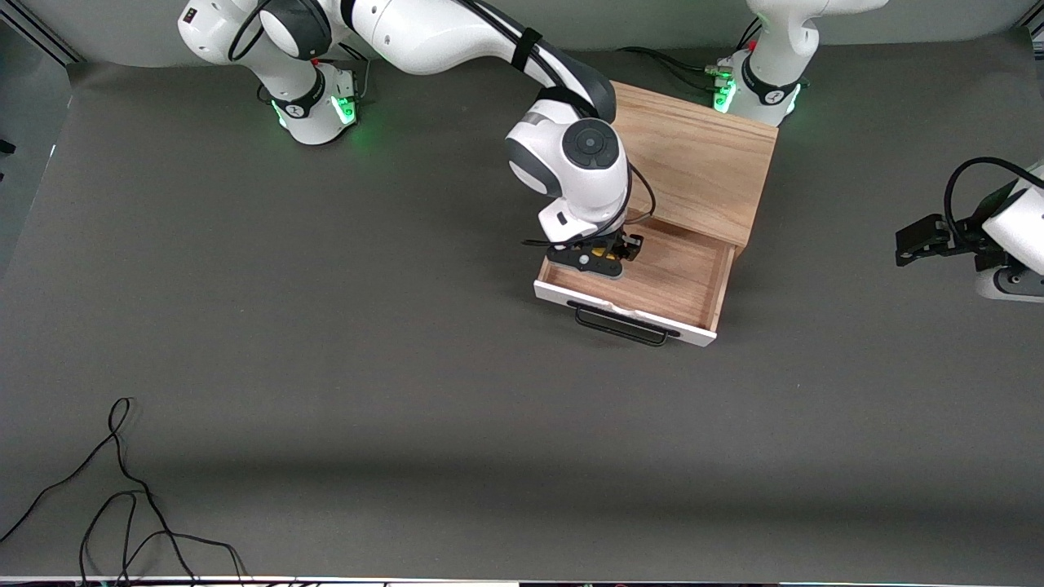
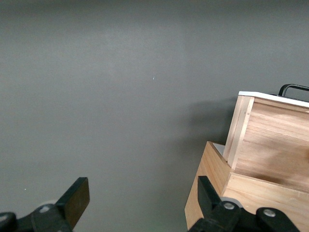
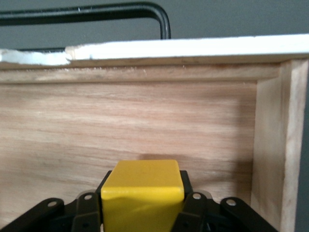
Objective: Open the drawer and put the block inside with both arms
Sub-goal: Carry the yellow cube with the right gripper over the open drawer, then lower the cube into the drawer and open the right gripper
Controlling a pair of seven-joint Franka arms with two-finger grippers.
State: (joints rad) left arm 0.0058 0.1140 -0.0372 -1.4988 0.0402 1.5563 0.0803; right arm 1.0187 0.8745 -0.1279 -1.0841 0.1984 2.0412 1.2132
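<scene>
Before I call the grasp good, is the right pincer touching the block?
Touching. The right wrist view shows the block clamped between the right pincer fingers, no gap either side, over the open drawer.

Left hand, fingers apart, hangs beside the pulled-out drawer of the wooden box.

White jointed arms, dark grey joints, black cables, green-lit bases.
</scene>
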